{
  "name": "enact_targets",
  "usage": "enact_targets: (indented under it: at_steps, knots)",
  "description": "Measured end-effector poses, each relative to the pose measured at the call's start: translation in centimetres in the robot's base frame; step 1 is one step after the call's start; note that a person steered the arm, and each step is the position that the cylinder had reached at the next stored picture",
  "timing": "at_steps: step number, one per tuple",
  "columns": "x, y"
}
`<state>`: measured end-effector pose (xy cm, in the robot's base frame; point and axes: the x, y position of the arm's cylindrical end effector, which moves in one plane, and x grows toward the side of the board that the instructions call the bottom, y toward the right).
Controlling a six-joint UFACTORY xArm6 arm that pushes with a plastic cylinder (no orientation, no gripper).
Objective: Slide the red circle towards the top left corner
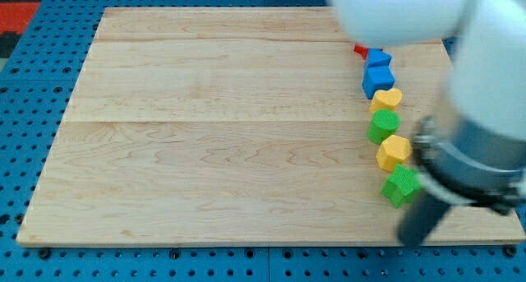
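Note:
Only a small red bit of a block (360, 48) shows at the view's upper right; the white arm hides most of it and its shape cannot be made out. Below it runs a column of blocks: two blue blocks (378, 58) (378, 79), a yellow heart (386, 99), a green circle (384, 125), a yellow hexagon (394, 152) and a green star (401, 185). My tip (409, 241) is the blurred lower end of the dark rod. It sits at the board's bottom right, just below the green star and far from the red block.
The wooden board (222, 134) lies on a blue perforated table (33, 109). The blurred white and grey arm body (485, 93) fills the view's right side and hides the board's right edge and top right corner.

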<state>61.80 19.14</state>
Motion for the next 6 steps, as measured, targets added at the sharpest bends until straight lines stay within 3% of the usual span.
enact_targets:
  at_steps: [1, 2, 3, 4, 5, 6]
  knots:
    - [-4.7, 7.6]
    - [-17.1, 10.8]
    - [-28.4, 10.8]
    - [-36.6, 7.4]
    - [-39.3, 5.0]
    - [-37.0, -0.9]
